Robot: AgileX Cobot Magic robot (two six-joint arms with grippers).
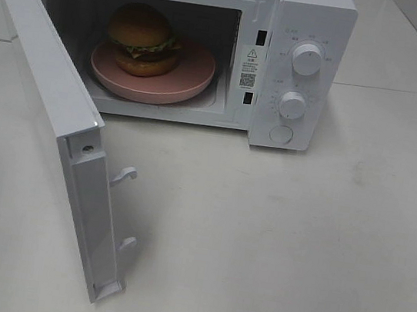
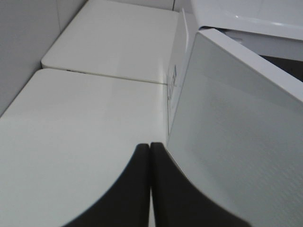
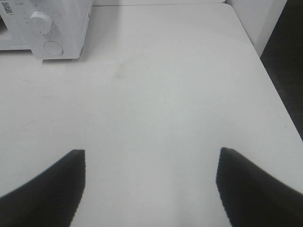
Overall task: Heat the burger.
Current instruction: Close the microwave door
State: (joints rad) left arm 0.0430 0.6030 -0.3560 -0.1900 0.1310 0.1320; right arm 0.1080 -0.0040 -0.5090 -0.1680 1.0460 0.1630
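**High view.** A white microwave (image 1: pixel 314 15) stands at the back of the tabletop (image 1: pixel 281 244). Its door (image 1: pixel 55 88) is swung wide toward the left front. The burger (image 1: pixel 141 38) sits upright inside the cavity on a pink plate (image 1: pixel 191 84), left of the plate's centre. The cavity mouth faces open tabletop, and only the door flanks it, on the left. The control panel carries an upper knob (image 1: pixel 307 60), a lower knob (image 1: pixel 292 105) and a round button (image 1: pixel 281 133). The burger and plate show in this view alone — the pincers only in the wrist views.

**Left wrist view.** The left pincer (image 2: pixel 150 147) has its dark fingers pressed together with nothing between them, just beside the door's outer face.

**Right wrist view.** The right pincer (image 3: pixel 151 152) is spread wide and empty above the tabletop — the microwave's control corner lies well apart.
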